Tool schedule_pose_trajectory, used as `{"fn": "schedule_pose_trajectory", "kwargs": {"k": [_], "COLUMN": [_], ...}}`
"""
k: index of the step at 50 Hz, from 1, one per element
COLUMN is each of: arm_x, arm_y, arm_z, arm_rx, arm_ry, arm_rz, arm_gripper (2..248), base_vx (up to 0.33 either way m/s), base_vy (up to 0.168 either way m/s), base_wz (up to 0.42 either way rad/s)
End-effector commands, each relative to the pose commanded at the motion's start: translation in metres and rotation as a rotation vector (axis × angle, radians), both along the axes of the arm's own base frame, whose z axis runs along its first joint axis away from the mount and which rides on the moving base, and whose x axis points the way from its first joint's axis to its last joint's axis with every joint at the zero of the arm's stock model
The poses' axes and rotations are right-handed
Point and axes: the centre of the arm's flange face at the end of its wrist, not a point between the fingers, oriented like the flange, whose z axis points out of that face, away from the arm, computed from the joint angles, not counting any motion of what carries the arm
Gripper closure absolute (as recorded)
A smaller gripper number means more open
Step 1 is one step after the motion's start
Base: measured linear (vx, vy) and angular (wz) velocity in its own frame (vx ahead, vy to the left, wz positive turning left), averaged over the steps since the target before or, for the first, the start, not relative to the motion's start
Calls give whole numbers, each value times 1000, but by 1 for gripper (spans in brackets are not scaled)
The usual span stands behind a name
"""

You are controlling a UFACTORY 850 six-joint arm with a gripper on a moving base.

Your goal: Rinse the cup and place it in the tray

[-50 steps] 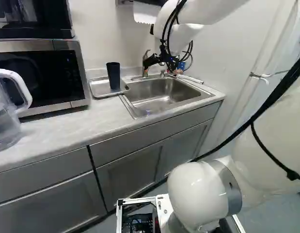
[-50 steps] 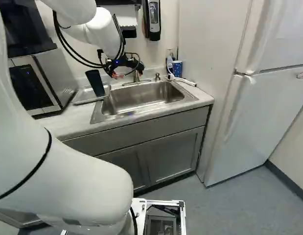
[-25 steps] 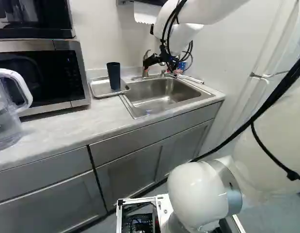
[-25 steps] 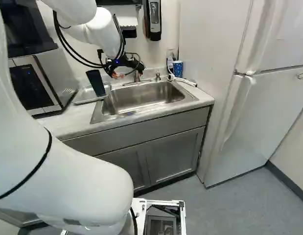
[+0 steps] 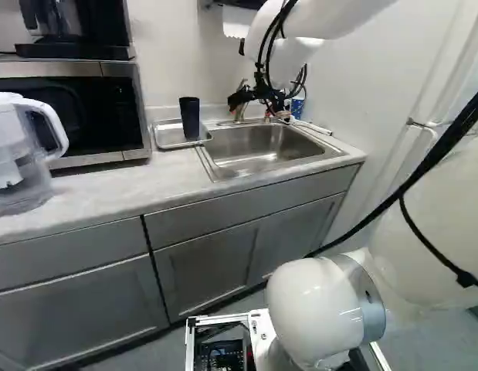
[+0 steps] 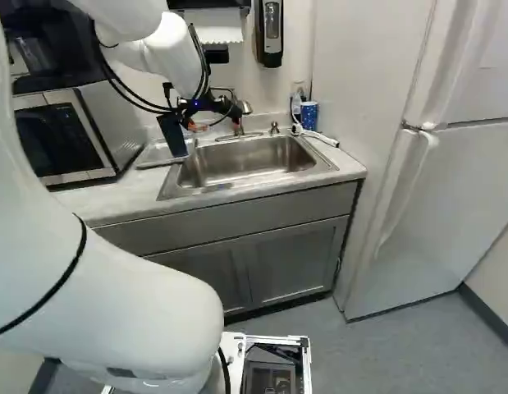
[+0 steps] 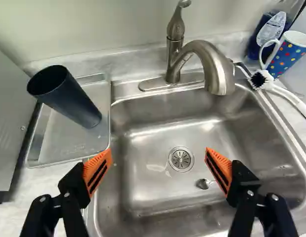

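Note:
Over the sink, at its faucet side, my gripper (image 6: 211,116) hangs at the end of the arm. In the wrist view the gripper (image 7: 158,167) stands open, its orange pads wide apart with nothing between them. The dark cup (image 7: 68,98) stands on the metal tray (image 7: 68,148), mouth up, ahead of and beside one finger, untouched. That tray lies on the counter against the sink's rim. Beyond the open fingers are the sink (image 7: 157,118) and its curved faucet (image 7: 212,59).
A spoon (image 7: 204,183) lies by the drain. A dotted mug (image 7: 288,53), a soap bottle (image 7: 264,34) and a white-handled brush (image 7: 286,94) are at the sink's far corner. A microwave (image 5: 84,116) and a water pitcher (image 5: 22,154) stand on the counter; a fridge (image 6: 450,213) is at the right.
The base has moved: counter, sink and tray have shifted rightward in both base views. The arm holds its pose against its lowest joint, and the cup keeps its place on the tray.

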Motion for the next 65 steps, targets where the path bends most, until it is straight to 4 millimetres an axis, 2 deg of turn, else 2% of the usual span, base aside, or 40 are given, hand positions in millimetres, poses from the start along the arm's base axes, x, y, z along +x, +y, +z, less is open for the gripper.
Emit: {"fn": "schedule_pose_trajectory", "kwargs": {"k": [31, 65], "arm_x": [0, 0], "arm_y": [0, 0], "arm_z": [0, 0], "arm_rx": [0, 0], "arm_ry": [0, 0], "arm_rz": [0, 0], "arm_gripper": [3, 3], "base_vx": [-88, -116], "base_vy": [-58, -61], "base_wz": [252, 20]}}
